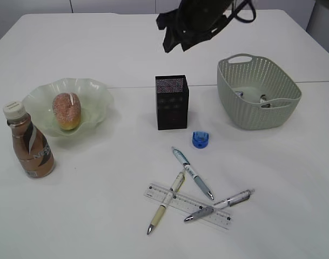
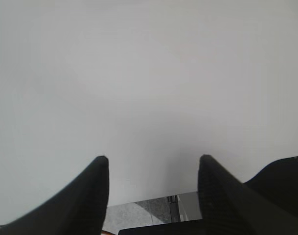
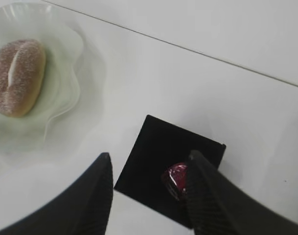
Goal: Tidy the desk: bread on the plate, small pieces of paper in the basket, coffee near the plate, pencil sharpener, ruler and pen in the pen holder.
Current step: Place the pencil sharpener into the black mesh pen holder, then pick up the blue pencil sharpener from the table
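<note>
The bread [image 1: 66, 111] lies on the pale green plate [image 1: 96, 91], also in the right wrist view [image 3: 16, 76]. The coffee bottle [image 1: 30, 144] stands left of the plate. The black mesh pen holder [image 1: 172, 102] stands mid-table. A red sharpener [image 3: 177, 178] lies inside it. A blue pencil sharpener [image 1: 200, 139], three pens [image 1: 194, 174] and a clear ruler [image 1: 188, 206] lie in front. Paper pieces [image 1: 264, 101] lie in the basket [image 1: 259, 89]. My right gripper [image 1: 178, 38] [image 3: 150, 154] hangs open and empty above the holder. My left gripper [image 2: 153, 157] is open over bare table.
The white table [image 1: 99, 205] has a seam running across behind the holder. Its near edge shows in the left wrist view [image 2: 153, 198]. The left arm is out of the exterior view.
</note>
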Available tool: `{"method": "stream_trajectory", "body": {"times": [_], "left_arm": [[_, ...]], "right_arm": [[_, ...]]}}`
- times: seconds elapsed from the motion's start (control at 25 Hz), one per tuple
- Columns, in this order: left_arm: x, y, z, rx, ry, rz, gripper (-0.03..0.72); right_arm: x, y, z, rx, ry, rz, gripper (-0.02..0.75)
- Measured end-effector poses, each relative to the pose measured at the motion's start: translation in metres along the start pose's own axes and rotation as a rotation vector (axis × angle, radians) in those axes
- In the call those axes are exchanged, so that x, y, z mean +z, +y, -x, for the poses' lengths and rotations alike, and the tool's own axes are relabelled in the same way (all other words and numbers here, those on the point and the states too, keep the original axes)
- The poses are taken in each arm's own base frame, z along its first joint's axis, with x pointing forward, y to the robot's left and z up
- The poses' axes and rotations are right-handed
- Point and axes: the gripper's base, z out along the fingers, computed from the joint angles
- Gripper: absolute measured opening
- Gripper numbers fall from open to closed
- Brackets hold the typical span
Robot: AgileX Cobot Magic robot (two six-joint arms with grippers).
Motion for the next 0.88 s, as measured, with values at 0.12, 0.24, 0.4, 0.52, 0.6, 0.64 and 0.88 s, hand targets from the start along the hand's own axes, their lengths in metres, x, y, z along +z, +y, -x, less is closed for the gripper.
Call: {"method": "stream_trajectory", "body": {"times": [0.12,0.24,0.4,0.52,0.6,0.64,0.88], "left_arm": [[0.000,0.000,0.000,0.000,0.000,0.000,0.415],[0.000,0.000,0.000,0.000,0.000,0.000,0.414],[0.000,0.000,0.000,0.000,0.000,0.000,0.414],[0.000,0.000,0.000,0.000,0.000,0.000,0.414],[0.000,0.000,0.000,0.000,0.000,0.000,0.414],[0.000,0.000,0.000,0.000,0.000,0.000,0.414],[0.000,0.000,0.000,-0.001,0.000,0.000,0.414]], "right_arm": [[-0.033,0.005,0.003,-0.040,0.032,-0.039,0.388],[-0.060,0.003,0.006,-0.054,0.015,-0.136,0.389],[-0.100,0.007,0.006,0.013,-0.024,-0.189,0.389],[-0.120,0.012,-0.001,0.094,-0.032,-0.192,0.390],[-0.124,0.013,-0.008,0.133,-0.013,-0.194,0.396],[-0.121,0.012,-0.012,0.156,0.010,-0.196,0.400],[-0.088,0.005,-0.042,0.251,0.165,-0.205,0.432]]}}
